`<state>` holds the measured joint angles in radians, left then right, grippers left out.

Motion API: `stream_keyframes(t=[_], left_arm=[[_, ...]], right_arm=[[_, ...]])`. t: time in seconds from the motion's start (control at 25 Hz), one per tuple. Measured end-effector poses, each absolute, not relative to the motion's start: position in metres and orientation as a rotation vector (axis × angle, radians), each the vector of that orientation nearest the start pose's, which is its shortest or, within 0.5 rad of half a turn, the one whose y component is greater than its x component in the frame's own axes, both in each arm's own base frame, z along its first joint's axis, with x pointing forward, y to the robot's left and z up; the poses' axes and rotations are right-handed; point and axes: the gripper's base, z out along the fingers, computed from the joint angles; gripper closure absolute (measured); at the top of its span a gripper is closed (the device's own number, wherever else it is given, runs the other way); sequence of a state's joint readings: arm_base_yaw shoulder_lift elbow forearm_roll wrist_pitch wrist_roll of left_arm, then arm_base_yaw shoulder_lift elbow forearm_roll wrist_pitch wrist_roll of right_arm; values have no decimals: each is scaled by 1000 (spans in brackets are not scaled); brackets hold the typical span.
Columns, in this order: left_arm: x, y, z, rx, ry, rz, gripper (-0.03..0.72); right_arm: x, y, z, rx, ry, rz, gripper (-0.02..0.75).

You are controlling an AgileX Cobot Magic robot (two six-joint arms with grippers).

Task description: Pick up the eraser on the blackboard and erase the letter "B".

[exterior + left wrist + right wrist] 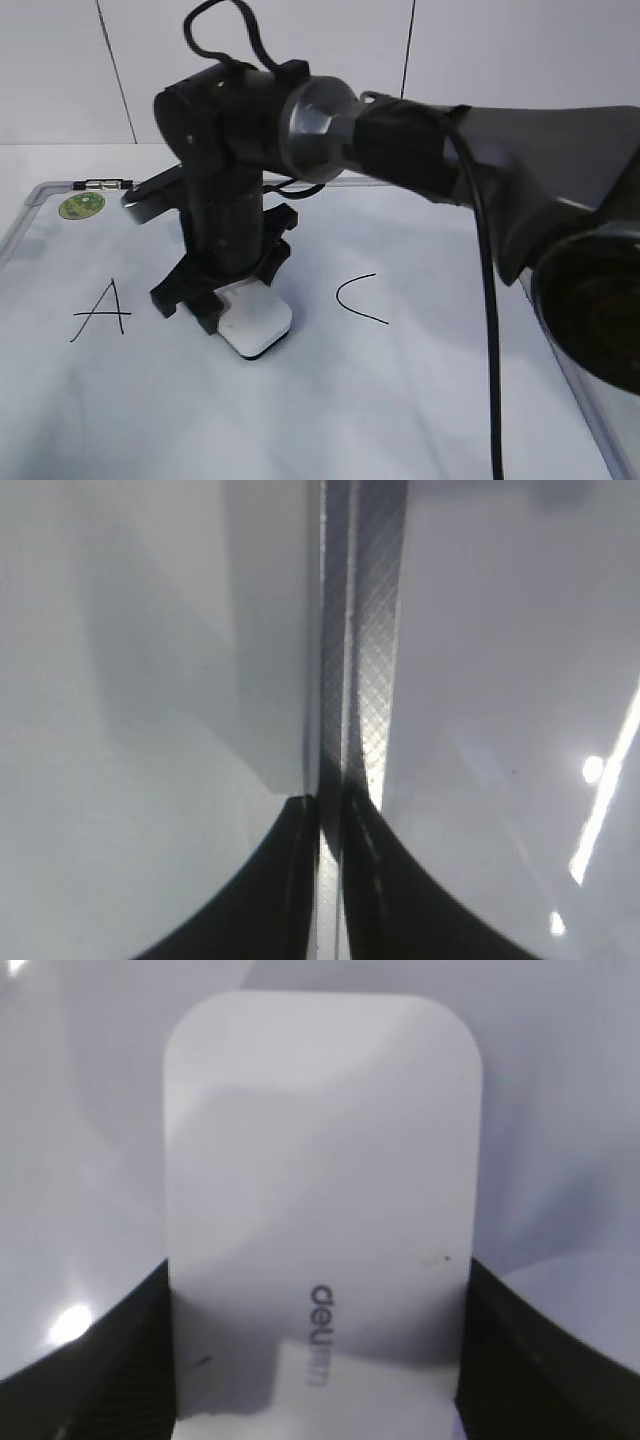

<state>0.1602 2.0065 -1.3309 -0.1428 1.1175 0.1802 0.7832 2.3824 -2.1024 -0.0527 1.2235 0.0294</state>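
Right tool (228, 300) first: we see it pointing down at the blackboard (400, 400), its dark fingers (120, 1360) set against the two long sides of the eraser (256, 318), so it is closed on the eraser at that width. In the right wrist view the eraser (322, 1190) fills the middle of the picture, a white rounded block with small grey print near its lower end, one dark finger pressed to each flank. In the exterior view the eraser lies flat on the white surface, its dark underside showing as a thin edge along the bottom, and we cannot tell whether it is lifted at all.

It sits between the black "A" (100, 310) on the left and the black "C" (358, 298) on the right, nearer the middle of the board. We cannot see the letter "B"; the spot between the other two letters is covered by the eraser and the arm above it.

We see the left tool (325, 810) only in its own wrist view, where the two dark fingers (275, 880) stand almost together with a narrow slit between them and the edge of the board's frame held in it. Beyond them runs a grey strip with a fine cross-hatched pattern, and pale blank surface lies on both sides.

A round green sticker (82, 206) sits near the board's far left corner, just inside the grey frame.
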Motion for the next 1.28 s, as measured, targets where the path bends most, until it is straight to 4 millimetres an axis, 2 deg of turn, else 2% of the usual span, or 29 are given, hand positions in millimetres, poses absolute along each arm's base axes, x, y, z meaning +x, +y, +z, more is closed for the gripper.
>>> stream_keyframes(t=[0.2,0.48,0.64,0.92,1.04,1.12,1.28], left_arm=[[360,46,152,-85,3243,-238,621],[360,46,152,-84,3245,-239,621],[360,46,152,-84,3245,-239,621],[360,46,152,-84,3247,-240,621],[360,46,152,-84,3249,-241,621],[360,46,152,-84,3251,-241,621],[360,46,152,-84,3250,-242,621]], right_arm=[[329,370,173,-1208,2733,55,225],[329,370,172,-1212,2732,44,225],[338,364,171,-1176,2737,16,225],[384,324,174,-976,2770,-52,225],[398,313,176,-924,2768,-65,225],[400,313,181,-912,2756,-57,225],[390,328,186,-937,2749,25,225]])
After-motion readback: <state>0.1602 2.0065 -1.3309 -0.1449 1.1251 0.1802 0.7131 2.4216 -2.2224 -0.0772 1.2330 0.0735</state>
